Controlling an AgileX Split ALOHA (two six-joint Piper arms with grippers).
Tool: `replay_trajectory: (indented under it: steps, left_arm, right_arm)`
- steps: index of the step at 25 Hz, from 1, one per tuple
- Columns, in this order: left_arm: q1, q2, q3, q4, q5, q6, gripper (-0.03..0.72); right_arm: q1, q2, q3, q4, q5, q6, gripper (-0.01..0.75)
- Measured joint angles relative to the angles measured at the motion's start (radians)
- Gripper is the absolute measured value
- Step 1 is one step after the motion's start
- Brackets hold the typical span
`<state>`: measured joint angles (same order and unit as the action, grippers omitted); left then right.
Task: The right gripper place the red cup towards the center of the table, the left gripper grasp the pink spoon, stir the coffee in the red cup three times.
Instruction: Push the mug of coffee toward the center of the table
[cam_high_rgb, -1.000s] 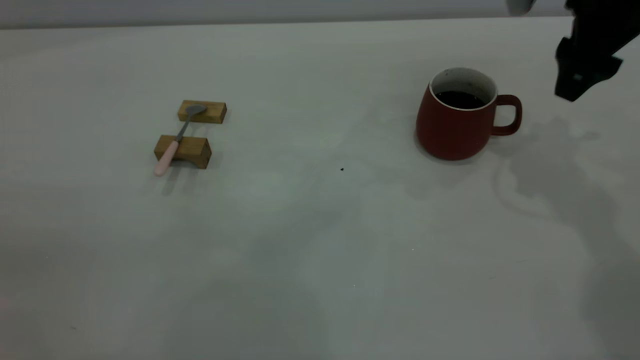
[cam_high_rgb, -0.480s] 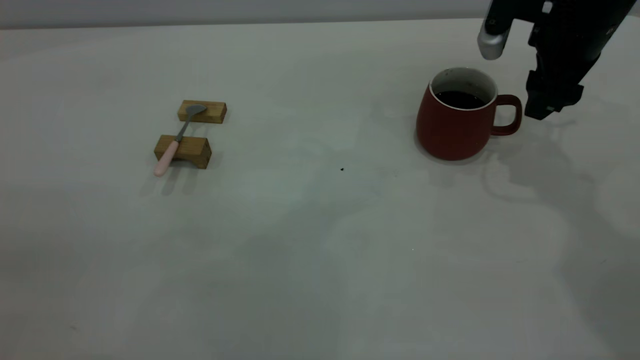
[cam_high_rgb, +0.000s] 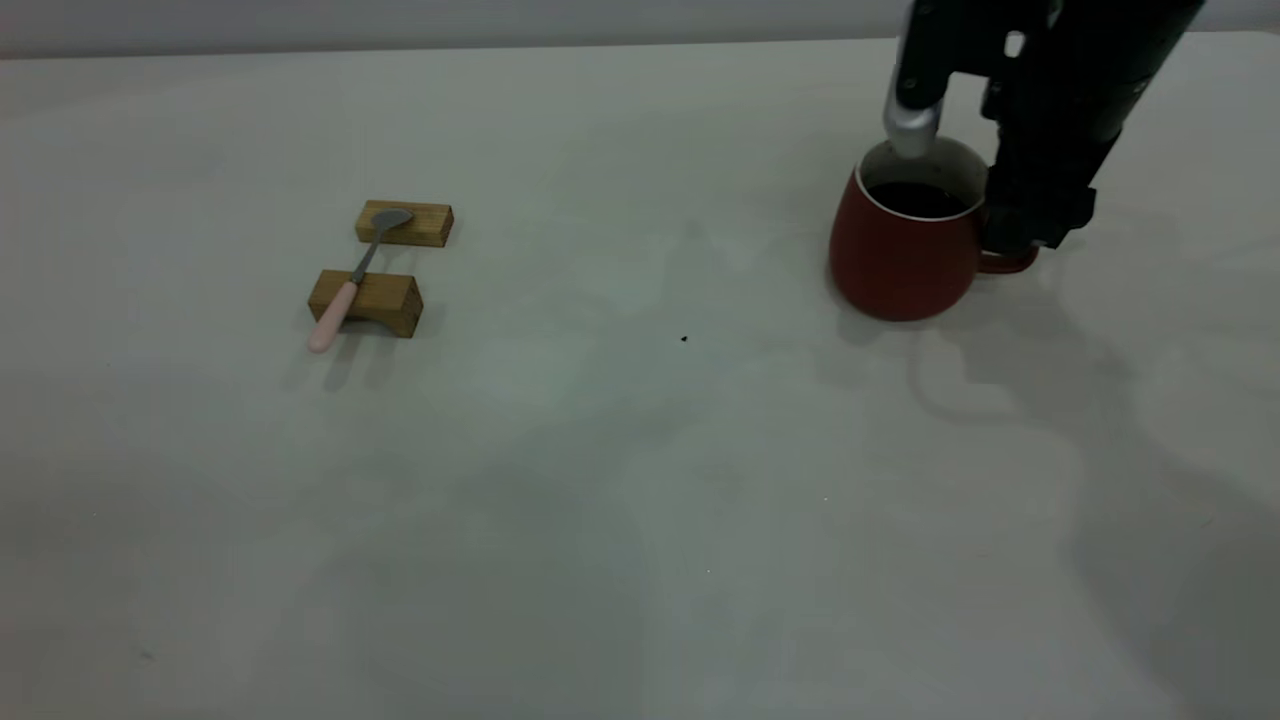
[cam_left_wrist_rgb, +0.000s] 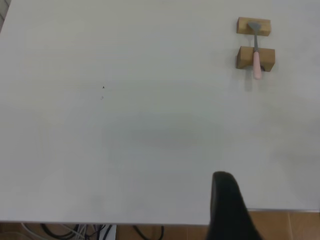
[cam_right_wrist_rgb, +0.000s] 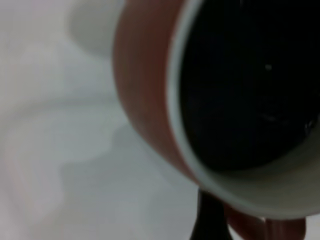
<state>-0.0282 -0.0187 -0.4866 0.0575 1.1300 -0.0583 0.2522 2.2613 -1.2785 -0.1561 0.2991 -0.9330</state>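
The red cup stands at the table's far right, with dark coffee inside. My right gripper has come down over the cup's handle and is open. In the right wrist view one black finger stands beside the handle, close under the cup's white rim. The pink spoon lies across two wooden blocks at the left, untouched. Only a black tip of the left gripper shows, at the table's near edge and far from the spoon.
Two small wooden blocks hold the spoon off the table. A tiny dark speck lies mid-table. Cables and a brown floor show beyond the table's edge in the left wrist view.
The right arm has come down and moved left from the far right corner to the cup's handle. The cup has shifted slightly. The spoon and blocks have not moved.
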Motion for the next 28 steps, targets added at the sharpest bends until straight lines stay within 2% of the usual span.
replay_trajectory:
  steps: [13,28]
  left_arm:
    - [0.0,0.0,0.0,0.0,0.0,0.0,0.504]
    - [0.0,0.0,0.0,0.0,0.0,0.0,0.504]
  right_arm:
    - [0.17,0.022,0.0,0.13,-0.105,0.0,0.584]
    - [0.307,0.028,0.0,0.348,-0.212,0.003,0.584]
